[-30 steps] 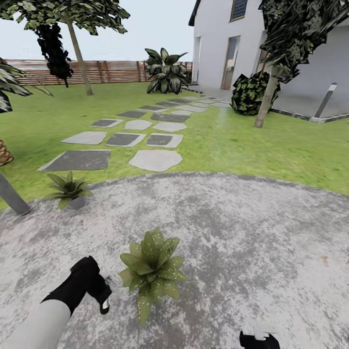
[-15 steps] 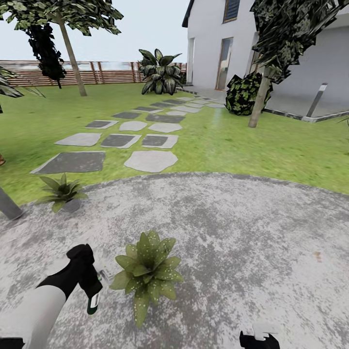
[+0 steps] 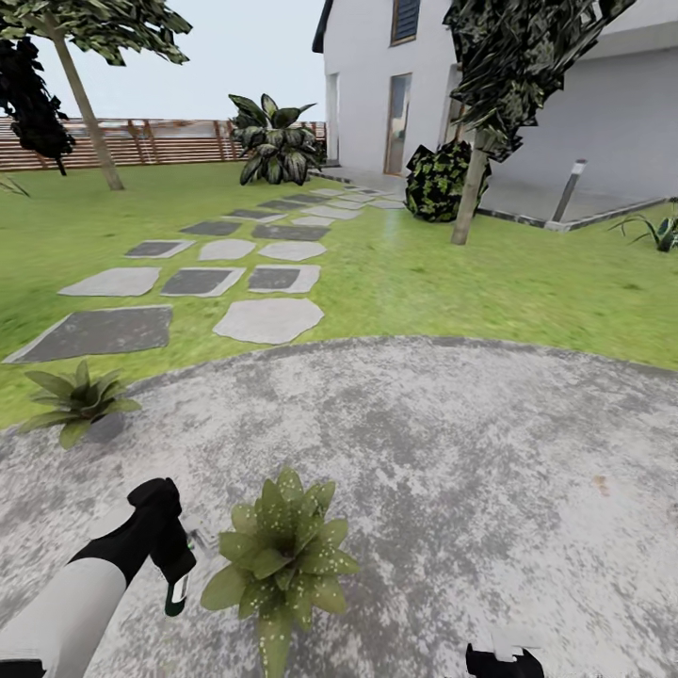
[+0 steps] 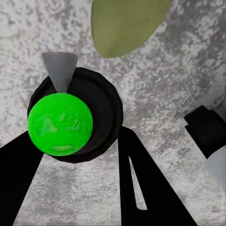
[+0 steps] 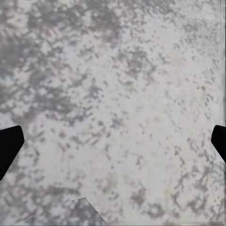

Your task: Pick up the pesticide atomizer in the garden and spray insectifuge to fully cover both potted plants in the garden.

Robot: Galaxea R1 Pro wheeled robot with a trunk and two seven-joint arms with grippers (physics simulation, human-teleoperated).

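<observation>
In the head view my left gripper is shut on the pesticide atomizer, a small dark bottle held just left of the nearer potted plant on the grey patio. The left wrist view looks down on the atomizer: bright green round top, black body and grey nozzle, held between my black fingers, with one leaf of the plant beyond it. The other potted plant sits at the patio's left edge by the lawn. My right gripper hangs low over bare paving, fingers wide apart and empty.
The round paved patio spreads ahead and right. Stepping stones cross the lawn toward a white house. A thin tree, a dark shrub, a bollard lamp and the slat fence stand far off.
The whole view has swung to the right, so everything sits further left in the picture. My left gripper with the atomizer has drawn slightly back from the nearer plant.
</observation>
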